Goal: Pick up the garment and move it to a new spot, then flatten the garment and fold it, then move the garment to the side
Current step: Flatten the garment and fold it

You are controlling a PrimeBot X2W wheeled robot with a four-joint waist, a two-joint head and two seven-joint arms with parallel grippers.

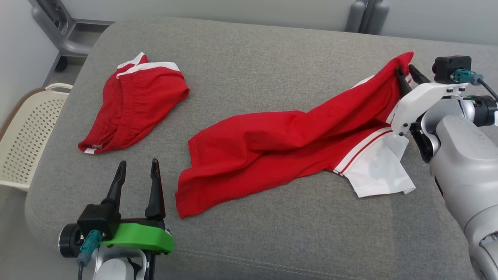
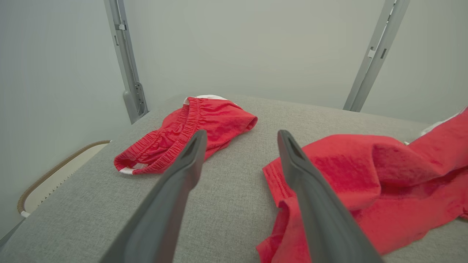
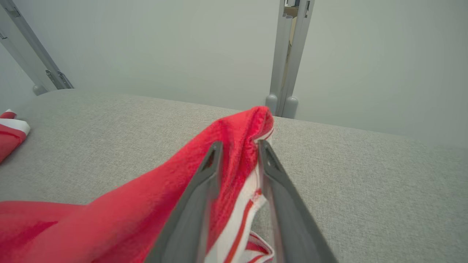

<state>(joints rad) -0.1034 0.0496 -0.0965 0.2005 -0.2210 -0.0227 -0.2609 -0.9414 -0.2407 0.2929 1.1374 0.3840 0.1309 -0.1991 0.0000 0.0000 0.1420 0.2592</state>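
A red garment (image 1: 272, 147) with a white, red-striped sleeve (image 1: 379, 167) lies stretched across the grey cushion (image 1: 249, 58). Its right end is lifted off the surface, pinched between the fingers of my right gripper (image 1: 404, 74), which is shut on the cloth (image 3: 239, 146). The rest of it trails down to the left, its lower hem (image 2: 278, 182) resting on the cushion. My left gripper (image 1: 138, 167) stands open low over the cushion, just left of that hem, holding nothing; its fingertips (image 2: 197, 140) frame bare cushion.
A second red garment, shorts with white trim (image 1: 134, 103), lies bunched at the cushion's far left. A cream perforated basket (image 1: 27, 132) sits on the floor beyond the left edge. Grey metal frame posts (image 1: 367, 15) stand behind the cushion.
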